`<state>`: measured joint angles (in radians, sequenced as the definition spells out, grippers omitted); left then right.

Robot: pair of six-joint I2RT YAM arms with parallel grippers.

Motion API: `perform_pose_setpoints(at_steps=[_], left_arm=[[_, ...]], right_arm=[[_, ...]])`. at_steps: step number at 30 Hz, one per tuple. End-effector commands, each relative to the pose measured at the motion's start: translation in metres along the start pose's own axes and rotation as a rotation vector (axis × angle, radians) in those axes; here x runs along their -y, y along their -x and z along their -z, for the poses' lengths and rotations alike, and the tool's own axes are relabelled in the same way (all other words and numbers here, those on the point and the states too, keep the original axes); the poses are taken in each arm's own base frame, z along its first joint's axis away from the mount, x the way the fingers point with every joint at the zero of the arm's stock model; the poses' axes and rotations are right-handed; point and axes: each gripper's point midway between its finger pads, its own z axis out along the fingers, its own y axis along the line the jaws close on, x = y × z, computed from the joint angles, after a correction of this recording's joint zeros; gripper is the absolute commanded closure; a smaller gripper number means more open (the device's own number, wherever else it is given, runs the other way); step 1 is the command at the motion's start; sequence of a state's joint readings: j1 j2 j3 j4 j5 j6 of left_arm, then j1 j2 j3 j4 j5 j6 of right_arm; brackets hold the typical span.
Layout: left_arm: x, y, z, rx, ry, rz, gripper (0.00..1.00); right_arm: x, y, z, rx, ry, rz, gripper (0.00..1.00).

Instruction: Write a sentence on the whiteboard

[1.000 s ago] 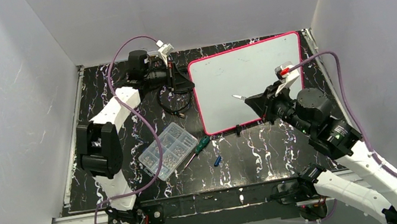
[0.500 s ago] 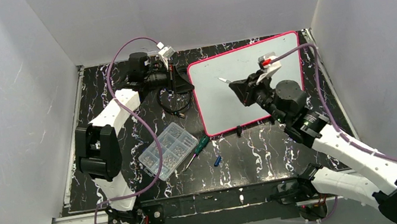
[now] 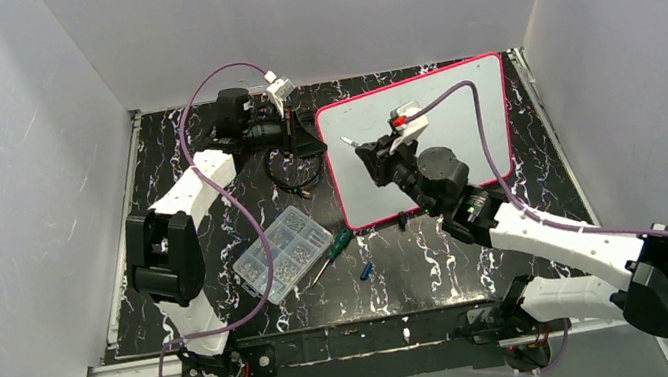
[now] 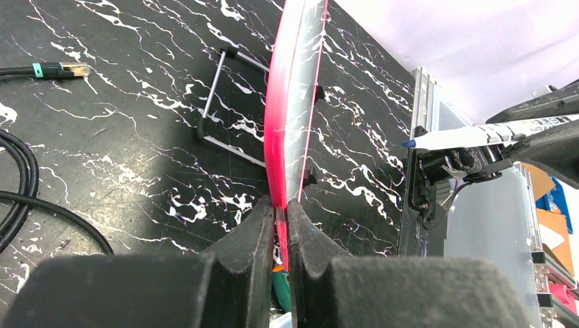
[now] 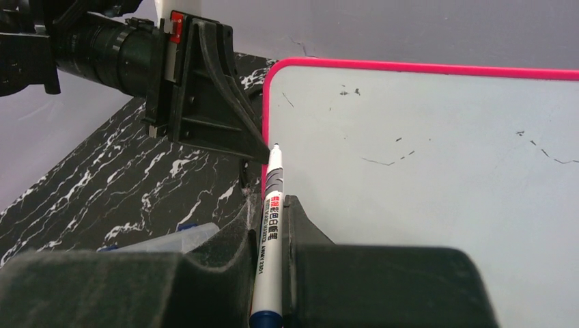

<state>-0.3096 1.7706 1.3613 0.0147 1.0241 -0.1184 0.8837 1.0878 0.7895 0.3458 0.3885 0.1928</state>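
The whiteboard (image 3: 461, 118) sits at the far right of the black marbled table (image 3: 213, 218), its pink-red frame on all four sides and a small black clip (image 3: 400, 220) on its near edge. In the right wrist view its glossy face (image 5: 444, 171) carries only faint dark specks and short strokes. In the left wrist view the board appears edge-on (image 4: 287, 102), with a wire stand (image 4: 217, 92) behind it. The left gripper (image 4: 281, 205) is clamped on the frame at the board's left edge, one finger on each side of the pink rim; from above, this gripper (image 3: 307, 137) meets the board near its far left corner. The right gripper (image 5: 270, 205) is closed on a white-barrelled marker (image 5: 273, 181), which points toward the board's far left corner, close to the frame. In the left wrist view the marker's blue tip (image 4: 408, 143) stands apart from the board's face. From above, the right gripper (image 3: 370, 154) hangs over the left part of the board. Near the left arm, a black cable (image 3: 293, 180) lies looped beside the board. Nearer the bases lie a clear compartment box of small hardware (image 3: 283, 254), a green-handled screwdriver (image 3: 332, 247) just beside it, and a small blue item (image 3: 365, 271).
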Motion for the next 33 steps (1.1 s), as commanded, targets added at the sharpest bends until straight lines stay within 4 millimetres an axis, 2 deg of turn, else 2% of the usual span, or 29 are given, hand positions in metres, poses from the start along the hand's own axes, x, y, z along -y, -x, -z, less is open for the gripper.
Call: perform_pose_setpoints(at_steps=[1, 21, 33], left_arm=[[0.028, 0.001, 0.006, -0.007, -0.038, -0.037, 1.00], [0.031, 0.003, 0.006, -0.006, -0.046, -0.041, 1.00], [0.032, 0.001, 0.005, -0.012, -0.048, -0.038, 1.00]], right_arm=[[-0.002, 0.047, -0.009, 0.157, -0.064, -0.002, 0.99], [-0.006, 0.031, -0.038, 0.141, -0.111, 0.038, 0.99], [-0.003, 0.023, -0.047, 0.137, -0.142, 0.049, 0.99]])
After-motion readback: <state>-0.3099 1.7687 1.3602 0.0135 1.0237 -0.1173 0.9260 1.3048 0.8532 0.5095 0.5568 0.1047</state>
